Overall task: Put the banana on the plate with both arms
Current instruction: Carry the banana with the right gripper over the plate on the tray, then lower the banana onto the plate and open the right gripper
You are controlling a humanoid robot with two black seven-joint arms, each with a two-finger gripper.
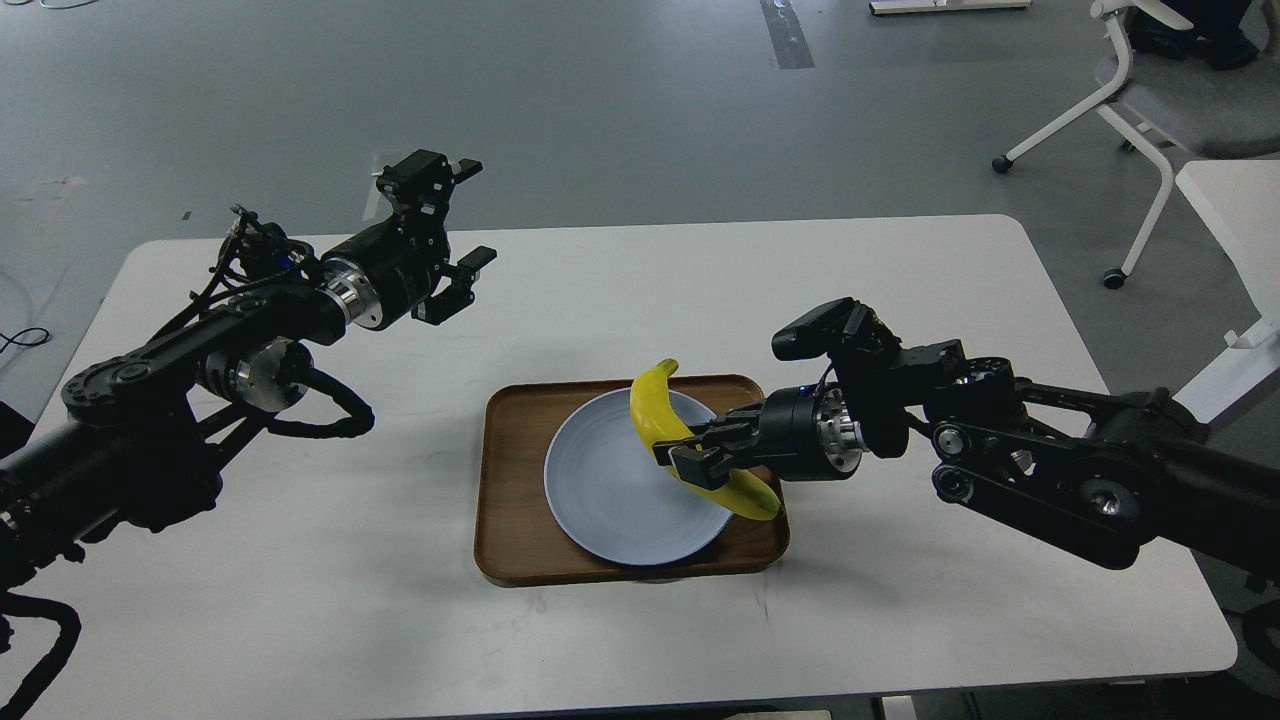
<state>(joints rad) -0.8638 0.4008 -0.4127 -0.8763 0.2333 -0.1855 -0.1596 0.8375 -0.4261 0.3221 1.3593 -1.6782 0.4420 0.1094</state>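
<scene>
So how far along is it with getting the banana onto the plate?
Nearly there. Done: the banana is picked up and carried over the plate, which sits in the wooden tray. In hand: the right end effector is shut on the banana's middle. The left end effector is open, away over the table. Left: set the banana down and release it.

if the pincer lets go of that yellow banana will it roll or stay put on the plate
The curved bright-yellow banana would probably stay put: its bend resists rolling. It looks stiff, keeping its shape in the right pincer. One end overhangs the round pale blue-grey plate toward the brown wooden tray, so it might tip over the rim.
</scene>
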